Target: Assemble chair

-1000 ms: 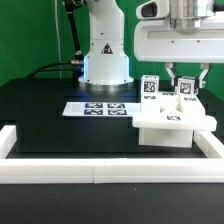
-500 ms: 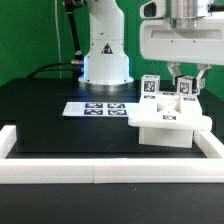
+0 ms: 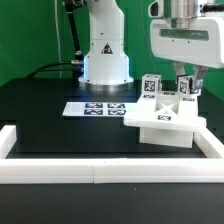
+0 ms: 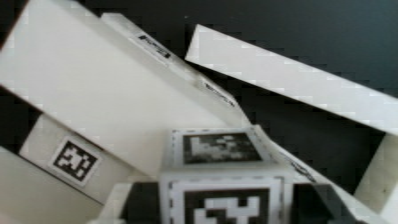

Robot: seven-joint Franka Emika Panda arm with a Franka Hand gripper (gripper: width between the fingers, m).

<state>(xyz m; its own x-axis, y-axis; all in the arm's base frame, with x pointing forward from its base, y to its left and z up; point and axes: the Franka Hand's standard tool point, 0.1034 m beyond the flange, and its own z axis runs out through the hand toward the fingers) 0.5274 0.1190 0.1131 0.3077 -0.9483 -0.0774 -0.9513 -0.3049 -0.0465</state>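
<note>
The gripper (image 3: 187, 88) was clamped on an upright tagged block (image 3: 187, 90) of the chair (image 3: 163, 122), beside the marker board (image 3: 96, 108).

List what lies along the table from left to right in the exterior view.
Marker board → chair assembly, with the pincer above its right part. The white border rail runs along the front.
</note>
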